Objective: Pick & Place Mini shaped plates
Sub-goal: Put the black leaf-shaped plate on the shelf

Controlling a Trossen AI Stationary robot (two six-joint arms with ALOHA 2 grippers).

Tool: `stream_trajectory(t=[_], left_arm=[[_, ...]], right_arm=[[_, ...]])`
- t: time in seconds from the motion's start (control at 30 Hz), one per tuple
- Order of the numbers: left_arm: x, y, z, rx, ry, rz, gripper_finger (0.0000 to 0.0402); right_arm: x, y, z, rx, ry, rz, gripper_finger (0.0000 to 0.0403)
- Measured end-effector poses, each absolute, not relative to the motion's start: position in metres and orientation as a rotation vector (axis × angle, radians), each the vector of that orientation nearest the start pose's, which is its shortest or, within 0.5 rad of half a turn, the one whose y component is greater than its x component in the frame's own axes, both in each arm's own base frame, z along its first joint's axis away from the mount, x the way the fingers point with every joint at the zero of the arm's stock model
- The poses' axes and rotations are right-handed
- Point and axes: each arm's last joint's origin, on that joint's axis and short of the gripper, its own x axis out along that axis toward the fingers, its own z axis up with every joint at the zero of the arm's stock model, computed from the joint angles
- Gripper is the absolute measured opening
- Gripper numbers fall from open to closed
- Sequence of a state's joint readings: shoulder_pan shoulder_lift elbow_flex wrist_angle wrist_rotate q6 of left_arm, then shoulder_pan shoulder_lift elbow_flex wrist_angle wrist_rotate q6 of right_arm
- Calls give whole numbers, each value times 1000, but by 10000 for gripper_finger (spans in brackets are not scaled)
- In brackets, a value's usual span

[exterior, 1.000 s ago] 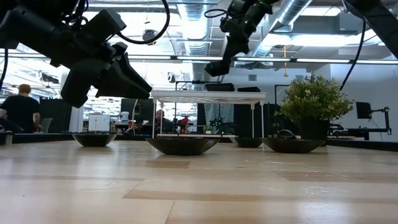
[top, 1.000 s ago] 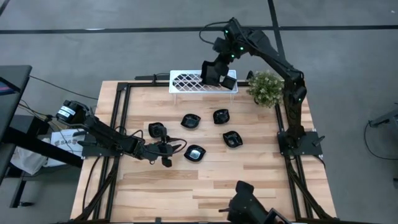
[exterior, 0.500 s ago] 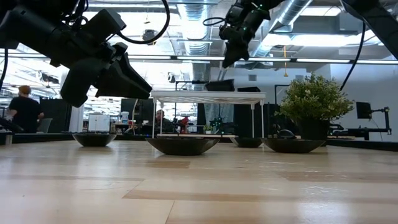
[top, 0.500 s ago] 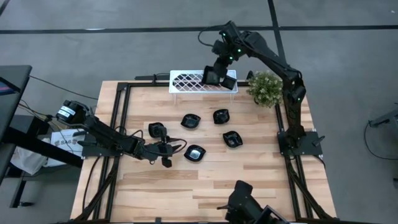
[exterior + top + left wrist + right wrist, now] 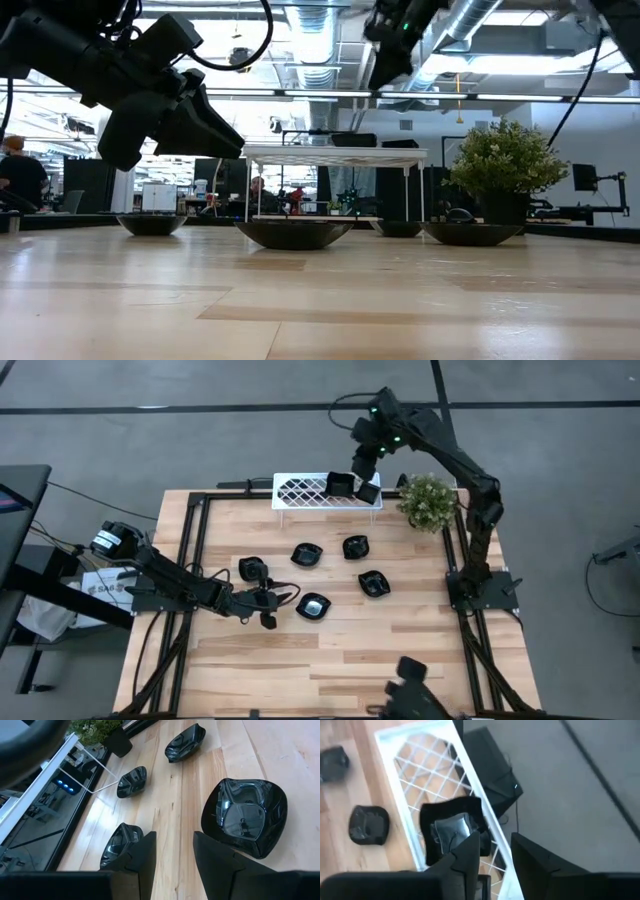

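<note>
Several mini shaped plates, small glossy black dishes, rest on their bases on the wooden table: one (image 5: 313, 605) lies just right of my left gripper (image 5: 268, 610), others (image 5: 306, 554) (image 5: 355, 546) (image 5: 374, 583) (image 5: 253, 568) lie around it. A squarish plate (image 5: 340, 485) sits on top of the white lattice rack (image 5: 300, 490) at the table's far edge. My right gripper (image 5: 363, 466) hangs open above the rack's right end, clear of that plate (image 5: 451, 832). My left gripper (image 5: 175, 855) hovers open over bare wood, with the nearest plate (image 5: 245, 817) beside one finger.
A potted green plant (image 5: 428, 500) stands at the table's far right corner, next to the rack. A black frame (image 5: 200, 510) runs along the table's edges. A dark box (image 5: 490, 770) lies on the floor behind the rack. People show in the room beyond the table (image 5: 20, 180).
My right gripper has opened and let go of the squarish plate, which now rests on the rack. The gripper has barely moved and still hangs above the rack.
</note>
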State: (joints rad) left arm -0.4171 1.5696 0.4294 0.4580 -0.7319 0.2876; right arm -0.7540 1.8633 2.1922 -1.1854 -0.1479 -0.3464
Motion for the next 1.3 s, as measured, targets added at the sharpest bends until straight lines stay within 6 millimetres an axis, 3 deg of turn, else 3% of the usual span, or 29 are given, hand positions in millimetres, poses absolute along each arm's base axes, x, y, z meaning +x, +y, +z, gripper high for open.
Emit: stream_trajectory(t=[0.2, 0.3, 0.4, 0.5, 0.7, 0.83, 0.93, 1.07, 1.17, 1.3], left_arm=[[232, -82, 114, 649, 621, 220, 131], [232, -82, 113, 649, 621, 220, 131], [232, -82, 114, 649, 621, 219, 131], [232, -84, 114, 651, 618, 212, 131], [232, -82, 115, 620, 602, 292, 131], [236, -82, 119, 637, 651, 383, 131], [245, -85, 129, 620, 727, 412, 131], [255, -84, 146, 424, 855, 432, 131], [252, -78, 156, 221, 991, 384, 131], [234, -68, 160, 67, 1140, 374, 131]], right_arm=[[241, -212, 463, 45, 720, -438, 89], [229, -186, 468, 39, 662, -391, 83], [223, -157, 461, 7, 591, -342, 77], [222, -126, 434, -42, 557, -327, 71], [232, -66, 333, -163, 541, -260, 63], [227, -38, 283, -171, 538, -259, 63], [222, -23, 263, -155, 558, -256, 63], [219, -9, 245, -160, 602, -211, 64], [219, -2, 237, -174, 624, -183, 64], [221, 4, 227, -188, 623, -154, 64]])
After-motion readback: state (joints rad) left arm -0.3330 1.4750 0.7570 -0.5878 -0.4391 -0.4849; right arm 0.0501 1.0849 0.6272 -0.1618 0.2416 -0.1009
